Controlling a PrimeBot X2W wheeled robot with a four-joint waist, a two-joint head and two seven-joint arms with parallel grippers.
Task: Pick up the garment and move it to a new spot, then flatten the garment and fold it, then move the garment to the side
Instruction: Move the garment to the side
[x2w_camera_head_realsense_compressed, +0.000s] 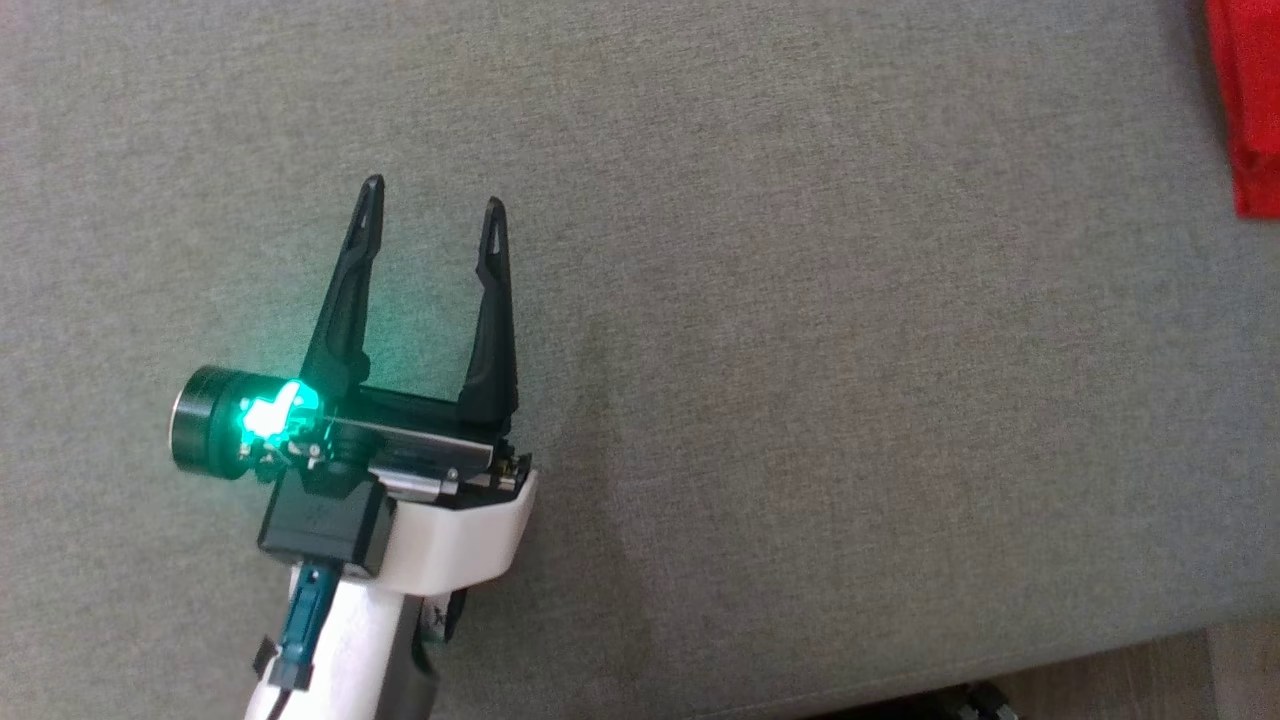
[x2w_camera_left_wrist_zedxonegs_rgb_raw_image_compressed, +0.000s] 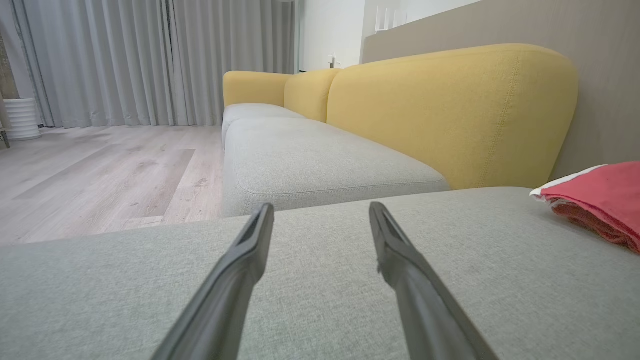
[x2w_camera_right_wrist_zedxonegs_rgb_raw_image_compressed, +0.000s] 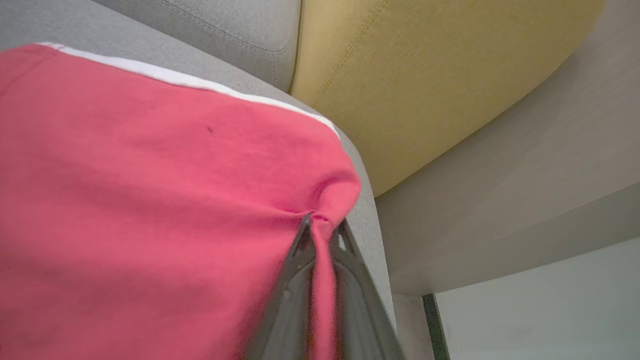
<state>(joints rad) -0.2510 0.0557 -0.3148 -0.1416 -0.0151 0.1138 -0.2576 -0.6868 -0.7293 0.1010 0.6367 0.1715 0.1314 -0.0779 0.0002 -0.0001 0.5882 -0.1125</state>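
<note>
The garment (x2w_camera_right_wrist_zedxonegs_rgb_raw_image_compressed: 150, 200) is red with a white trim and lies on the grey sofa seat (x2w_camera_head_realsense_compressed: 800, 350). My right gripper (x2w_camera_right_wrist_zedxonegs_rgb_raw_image_compressed: 320, 225) is shut on a pinched fold at its corner, close to the seat's edge. In the head view a strip of the garment (x2w_camera_head_realsense_compressed: 1250, 100) shows at the top right corner. In the left wrist view the garment (x2w_camera_left_wrist_zedxonegs_rgb_raw_image_compressed: 600, 200) lies at the far right. My left gripper (x2w_camera_head_realsense_compressed: 432, 225) hovers open over bare seat, well left of the garment, with nothing between its fingers (x2w_camera_left_wrist_zedxonegs_rgb_raw_image_compressed: 250, 240).
Yellow sofa backrests (x2w_camera_left_wrist_zedxonegs_rgb_raw_image_compressed: 450, 115) rise behind the seat, with a beige wall (x2w_camera_right_wrist_zedxonegs_rgb_raw_image_compressed: 525, 175) beside them. More grey seat cushions (x2w_camera_left_wrist_zedxonegs_rgb_raw_image_compressed: 310, 160) extend beyond. Wood floor (x2w_camera_left_wrist_zedxonegs_rgb_raw_image_compressed: 100, 175) and grey curtains (x2w_camera_left_wrist_zedxonegs_rgb_raw_image_compressed: 150, 60) lie off the seat's far side. The seat's front edge (x2w_camera_head_realsense_compressed: 1000, 670) runs along the lower right.
</note>
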